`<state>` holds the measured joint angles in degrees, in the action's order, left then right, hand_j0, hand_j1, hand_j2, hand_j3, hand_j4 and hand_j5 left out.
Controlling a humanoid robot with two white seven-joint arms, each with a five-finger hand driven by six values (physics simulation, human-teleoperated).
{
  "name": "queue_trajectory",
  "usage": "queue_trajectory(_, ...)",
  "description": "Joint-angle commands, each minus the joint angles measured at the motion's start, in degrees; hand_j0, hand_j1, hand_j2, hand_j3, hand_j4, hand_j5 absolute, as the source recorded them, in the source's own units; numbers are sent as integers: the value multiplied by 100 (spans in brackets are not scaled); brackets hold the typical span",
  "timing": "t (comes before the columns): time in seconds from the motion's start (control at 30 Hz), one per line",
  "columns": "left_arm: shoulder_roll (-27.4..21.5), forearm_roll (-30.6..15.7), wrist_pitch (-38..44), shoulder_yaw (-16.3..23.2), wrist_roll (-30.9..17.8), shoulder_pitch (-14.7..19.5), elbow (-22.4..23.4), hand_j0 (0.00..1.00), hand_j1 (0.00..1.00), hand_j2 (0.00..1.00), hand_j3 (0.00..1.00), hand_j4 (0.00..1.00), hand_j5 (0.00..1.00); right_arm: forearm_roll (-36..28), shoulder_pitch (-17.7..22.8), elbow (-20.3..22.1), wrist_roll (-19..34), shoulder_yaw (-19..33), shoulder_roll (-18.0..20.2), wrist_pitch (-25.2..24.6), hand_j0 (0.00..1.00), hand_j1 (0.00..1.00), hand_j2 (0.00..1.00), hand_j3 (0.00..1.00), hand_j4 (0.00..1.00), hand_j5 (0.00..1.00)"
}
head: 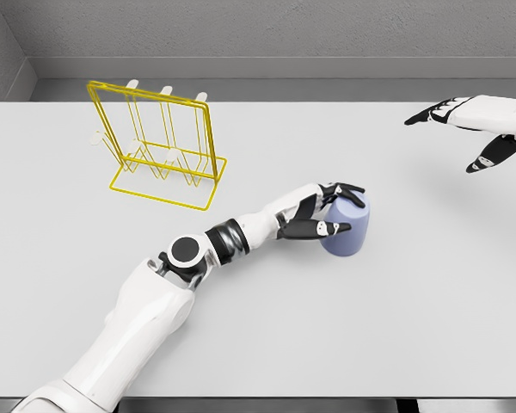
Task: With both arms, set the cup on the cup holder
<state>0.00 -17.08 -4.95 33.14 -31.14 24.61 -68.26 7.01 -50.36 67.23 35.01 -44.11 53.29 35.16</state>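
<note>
Left hand (322, 215) grips the lavender cylindrical cup (347, 231); right hand (477, 125) hovers open, well apart from the yellow wire cup holder (159, 146)

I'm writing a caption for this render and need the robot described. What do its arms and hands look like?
Both arms are clad in smooth glossy white shells. The left arm has a round black disc with a grey ring at the elbow and a dark banded wrist joint. The left hand and right hand each have a white back and black finger segments with white sections between. No cables or markings show.
</note>
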Motion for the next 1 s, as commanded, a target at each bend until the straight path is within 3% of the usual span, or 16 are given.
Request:
queue_trajectory(0.0, 0, 38, 2, 17, -94, 0, 6, 49, 49, 49, 49, 49, 49, -42, 0, 1, -3, 8, 6, -16, 100, 100, 100, 100, 100, 100)
queue_trajectory(0.77, -17, -32, 2, -133, -386, 9, -117, 48, 48, 48, 48, 48, 48, -33, 0, 1, -3, 17, 24, -16, 100, 100, 100, 100, 100, 100)
queue_trajectory(0.83, -26, -41, 2, -133, -386, -26, -258, 47, 47, 47, 47, 47, 47, -33, 0, 1, -3, 17, 24, -16, 100, 100, 100, 100, 100, 100)
queue_trajectory(0.97, -184, -524, 20, -133, -386, -44, -820, 47, 47, 47, 47, 47, 47, -33, 0, 1, -3, 25, 33, -16, 100, 100, 100, 100, 100, 100)
